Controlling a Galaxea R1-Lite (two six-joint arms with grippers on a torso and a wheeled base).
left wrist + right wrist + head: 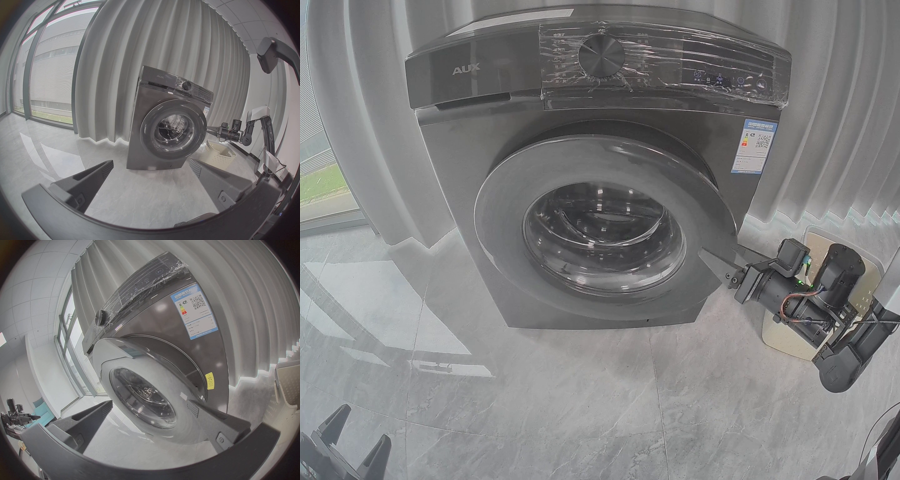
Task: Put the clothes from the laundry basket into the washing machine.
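Standing before a curtain (837, 125), the washing machine (600, 94) has its round door (604, 231) perhaps slightly ajar. On the floor (581, 387) to its right sits the laundry basket (784, 339). The right hand (720, 259), fingers spread, is at the door's right edge; the left hand (362, 425) hangs low, spread, well apart.

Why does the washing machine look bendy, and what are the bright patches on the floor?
Head view: window light glares off the shiny floor and door glass. Both wrist views: a wide lens bends the washing machine and curtain.
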